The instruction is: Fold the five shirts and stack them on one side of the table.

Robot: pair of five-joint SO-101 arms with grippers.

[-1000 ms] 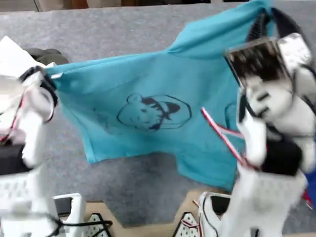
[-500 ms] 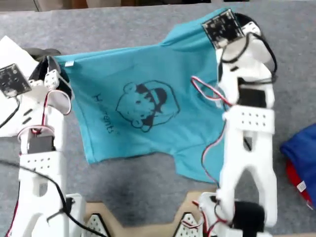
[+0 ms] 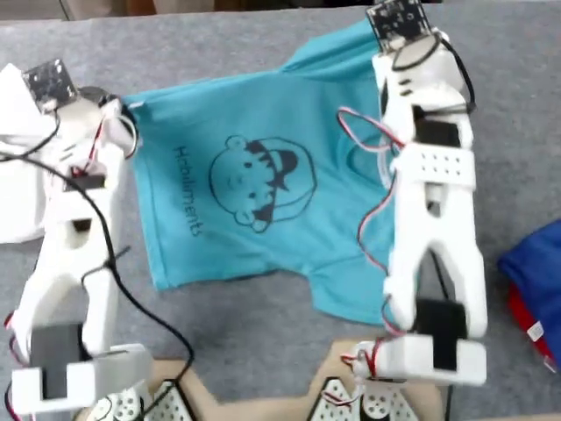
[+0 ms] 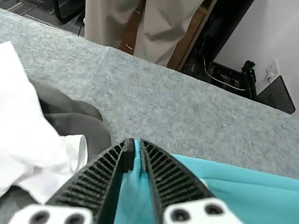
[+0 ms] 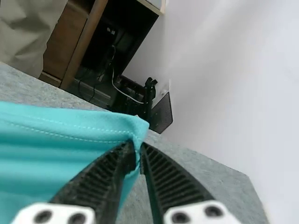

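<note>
- Change: a second ago the teal shirt [image 3: 254, 202] hung stretched in the air between the two arms. Now its lower part lies on the grey bench [image 3: 263, 351], print side up, with the upper edge still held in the air.
- Both arms have pushed toward the top of the high view. The right arm [image 3: 429, 193] now ends at the upper centre-right and the left arm [image 3: 70, 219] at the upper left.
- The shirt's lower edge has stayed about where it was, at lower centre, and the cloth looks flatter, with some ripples near the right arm.
- Left jaws: nearly closed, with a thin fold of teal cloth pinched between them at the shirt's upper-left corner.
- Right jaws: nearly closed, clamped on a teal hem at the shirt's upper-right corner.
- Meaning for the task: the lay-out step is still under way. Likely next is lowering and letting go of both corners, then folding. This shirt is not yet folded or stacked.
- Containers: no bin or basket is in use, and the other garments lie straight on the bench.
- A blue shirt [image 3: 535, 263] sits over a red one [image 3: 530, 329] at the right edge, probably the start of the stack.
- White cloth [image 4: 28, 140] and a grey garment [image 4: 70, 121] lie bunched just beside the left jaws, apparently not yet folded.
</note>
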